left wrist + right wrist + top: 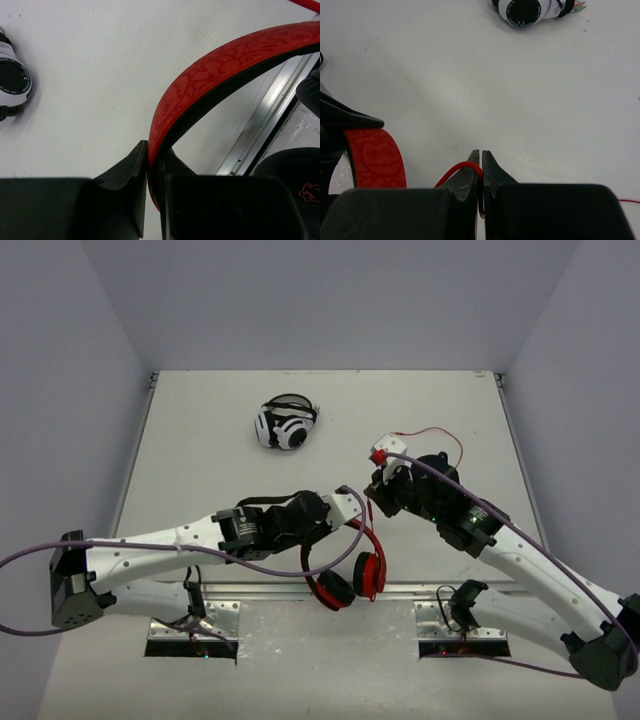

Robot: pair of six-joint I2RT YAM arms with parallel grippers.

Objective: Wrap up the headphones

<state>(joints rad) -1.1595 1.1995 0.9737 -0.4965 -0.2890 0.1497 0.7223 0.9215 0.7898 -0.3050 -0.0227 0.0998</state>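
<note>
The red headphones [352, 568] hang near the table's front edge, ear cups down. My left gripper [352, 506] is shut on their red headband [210, 70], which arcs up and right in the left wrist view. My right gripper [376, 490] sits just right of the left one, shut on the thin red cable [456, 171]. The cable runs on behind the right wrist as a loop [440, 435] on the table. The headband also shows at the left of the right wrist view [374, 157].
Black-and-white headphones [285, 424] lie at the back middle of the table; they also show in the left wrist view [12, 82] and the right wrist view [527, 10]. A metal rail [270, 110] runs along the table's front edge.
</note>
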